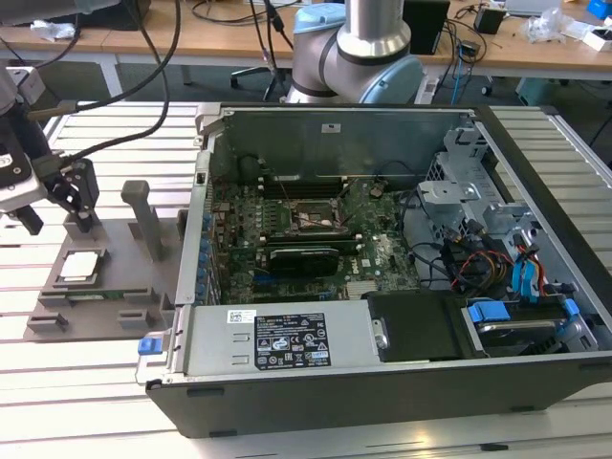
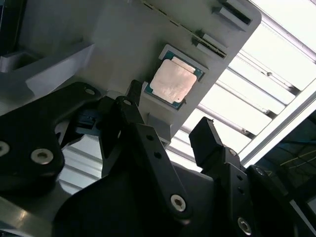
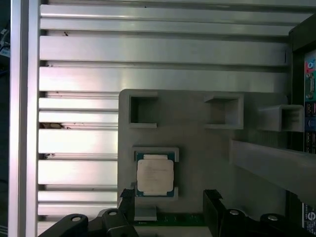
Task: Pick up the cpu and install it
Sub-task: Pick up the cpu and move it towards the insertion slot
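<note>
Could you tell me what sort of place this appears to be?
Probably a robotics lab: a robot arm stands behind an open computer case on a slotted aluminium table, with the cpu lying in a grey tray.

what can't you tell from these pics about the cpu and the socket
Socket in the computer case: too small in the exterior view to tell whether it is empty or latched.
cpu underside: hidden by its own lid and the grey tray, in both wrist views.
Gripper: body cut off by the picture edge in both wrist views.
</note>
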Available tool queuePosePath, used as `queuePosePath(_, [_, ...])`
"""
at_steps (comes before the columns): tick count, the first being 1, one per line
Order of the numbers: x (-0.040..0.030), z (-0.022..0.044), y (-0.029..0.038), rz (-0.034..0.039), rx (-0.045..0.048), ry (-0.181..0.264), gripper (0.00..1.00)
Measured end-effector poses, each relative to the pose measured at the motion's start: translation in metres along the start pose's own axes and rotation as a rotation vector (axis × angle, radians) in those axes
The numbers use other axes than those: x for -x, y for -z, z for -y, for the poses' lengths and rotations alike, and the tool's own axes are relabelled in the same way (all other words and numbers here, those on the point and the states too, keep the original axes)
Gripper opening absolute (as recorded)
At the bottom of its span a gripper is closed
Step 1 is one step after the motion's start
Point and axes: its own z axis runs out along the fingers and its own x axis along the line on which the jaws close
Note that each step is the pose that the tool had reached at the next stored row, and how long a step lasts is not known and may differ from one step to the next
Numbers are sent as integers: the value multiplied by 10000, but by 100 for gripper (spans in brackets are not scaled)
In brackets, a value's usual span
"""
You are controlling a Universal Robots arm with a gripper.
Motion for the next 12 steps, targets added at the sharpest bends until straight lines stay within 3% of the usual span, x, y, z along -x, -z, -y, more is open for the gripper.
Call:
queuePosePath(7, [-4, 0, -154, 0, -9, 24, 66])
queuePosePath(12, [-5, 0, -203, 0, -52, 113, 66])
